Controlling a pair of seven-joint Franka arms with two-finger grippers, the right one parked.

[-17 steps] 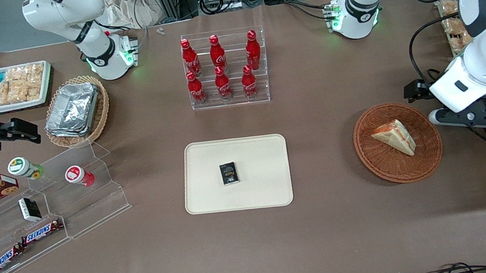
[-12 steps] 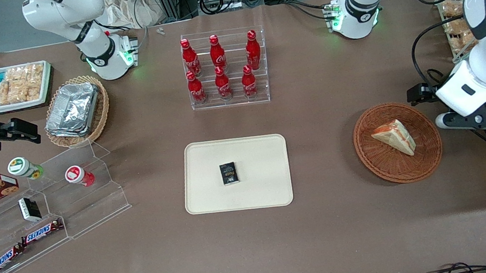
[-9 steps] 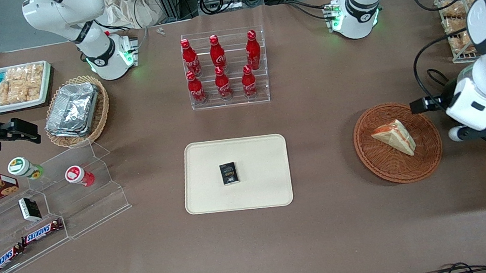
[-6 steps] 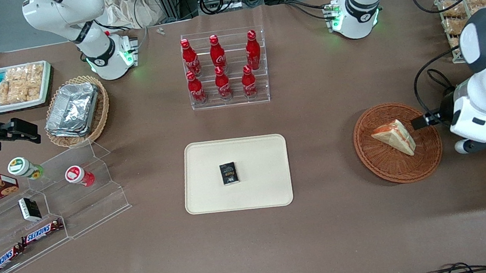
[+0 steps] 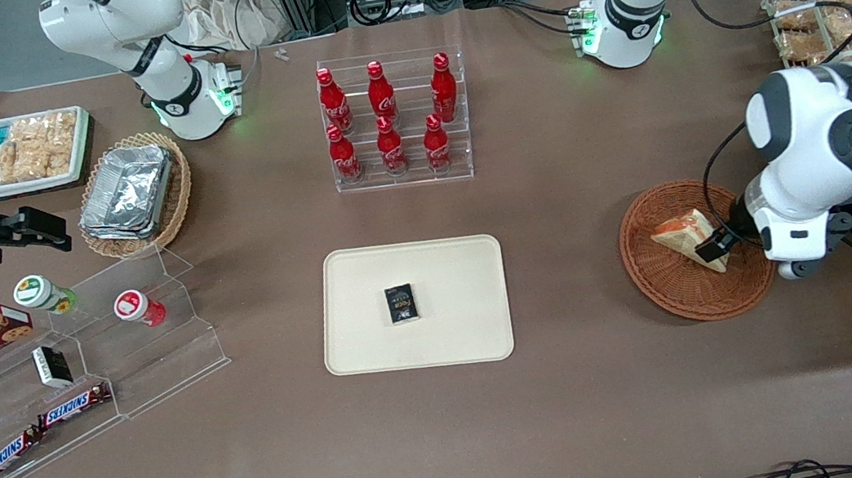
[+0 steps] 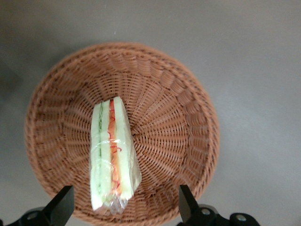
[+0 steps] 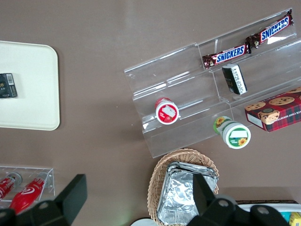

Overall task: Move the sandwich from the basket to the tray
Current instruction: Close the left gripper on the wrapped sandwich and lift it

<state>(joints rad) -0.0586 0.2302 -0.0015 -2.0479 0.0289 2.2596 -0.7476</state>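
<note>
Now the claw (image 6: pixel 123 207) hangs spread wide above the sandwich (image 6: pixel 113 155), unlifted in its basket (image 6: pixel 188 122); tray (image 5: pixel 374 344) well apart.

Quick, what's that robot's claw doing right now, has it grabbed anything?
Gripper: open, holding nothing, above the sandwich in the basket.

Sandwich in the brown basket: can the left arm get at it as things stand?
Probably yes. The gripper hangs open above the basket, its fingers apart on either side of the sandwich. Nothing lies over the sandwich, which sits alone in the basket.
</note>
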